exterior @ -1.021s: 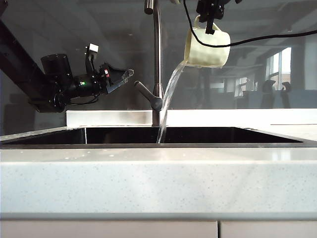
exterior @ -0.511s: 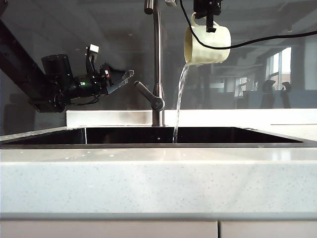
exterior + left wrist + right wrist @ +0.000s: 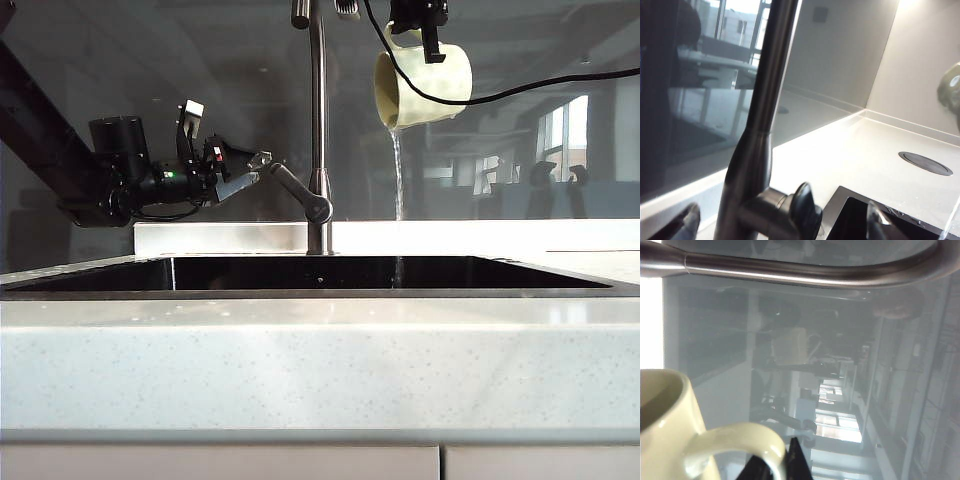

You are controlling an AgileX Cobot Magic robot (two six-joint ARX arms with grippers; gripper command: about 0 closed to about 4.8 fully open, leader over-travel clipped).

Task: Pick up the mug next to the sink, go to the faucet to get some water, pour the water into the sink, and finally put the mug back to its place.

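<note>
The pale cream mug hangs tipped on its side high over the sink, its mouth facing the faucet. A thin stream of water falls from its lip into the black basin. My right gripper is shut on the mug's handle; its dark fingertips pinch the loop in the right wrist view. My left gripper stands open at the faucet's slanted lever. In the left wrist view its fingers straddle the pipe and the lever knob.
Pale speckled stone counter runs along the front of the sink. A dark glass wall stands behind the faucet. A round dark disc lies on the counter beyond the sink corner. A black cable hangs across the mug.
The mug has rolled further over and its stream has thinned and shifted right, away from the faucet. The left gripper has tipped down, bringing its fingertips to the lever.
</note>
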